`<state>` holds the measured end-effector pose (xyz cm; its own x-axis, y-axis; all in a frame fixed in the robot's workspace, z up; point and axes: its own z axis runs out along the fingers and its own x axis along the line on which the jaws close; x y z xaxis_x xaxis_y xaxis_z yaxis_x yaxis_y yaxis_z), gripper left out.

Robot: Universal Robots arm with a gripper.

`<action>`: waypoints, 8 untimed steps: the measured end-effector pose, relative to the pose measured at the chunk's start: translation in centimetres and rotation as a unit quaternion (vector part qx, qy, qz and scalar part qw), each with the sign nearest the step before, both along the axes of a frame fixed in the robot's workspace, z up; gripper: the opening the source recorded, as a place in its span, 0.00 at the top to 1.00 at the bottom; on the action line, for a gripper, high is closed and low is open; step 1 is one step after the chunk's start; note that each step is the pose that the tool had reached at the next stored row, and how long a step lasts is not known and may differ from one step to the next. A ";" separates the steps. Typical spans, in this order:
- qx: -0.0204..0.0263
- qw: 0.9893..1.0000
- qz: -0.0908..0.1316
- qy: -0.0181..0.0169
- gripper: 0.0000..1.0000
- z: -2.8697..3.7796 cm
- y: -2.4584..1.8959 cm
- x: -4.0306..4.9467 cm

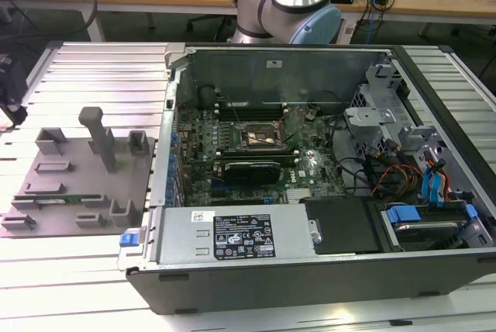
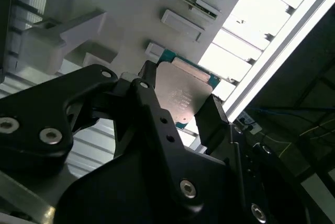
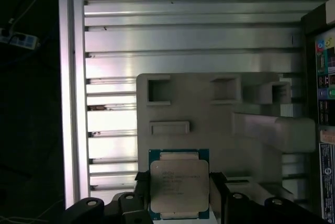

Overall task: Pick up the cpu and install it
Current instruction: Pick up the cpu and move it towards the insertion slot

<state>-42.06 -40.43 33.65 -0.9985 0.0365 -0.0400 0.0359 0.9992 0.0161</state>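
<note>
Grips cpu (image 3: 179, 183) by two opposite edges, pincer (image 3: 179, 199) closed on it | holds it flat, silvery top to camera, over grey tray (image 3: 209, 122) in first wrist view | looks lifted clear | socket (image 1: 262, 136) at centre of exterior view, well apart, toward the exterior view's right of tray

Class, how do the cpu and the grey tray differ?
The cpu is small; the grey tray is far larger. The cpu has a silvery top with a bluish-green border; the tray is plain matte grey. The cpu is gripped by the tool; the tray lies on the slatted table. Only the cpu is flat.
</note>
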 end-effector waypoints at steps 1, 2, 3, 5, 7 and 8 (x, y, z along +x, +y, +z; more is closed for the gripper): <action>0.000 1.000 0.000 0.000 0.45 0.32 0.00 0.00; 0.000 1.000 0.000 0.000 0.45 0.59 0.00 0.00; 0.000 1.000 0.000 0.000 0.45 0.82 0.00 0.00; 0.000 1.000 0.000 0.000 0.45 1.19 0.00 0.00; 0.000 1.000 0.000 0.000 0.45 1.64 0.00 0.00; 0.000 1.000 0.000 0.000 0.45 1.87 0.00 0.00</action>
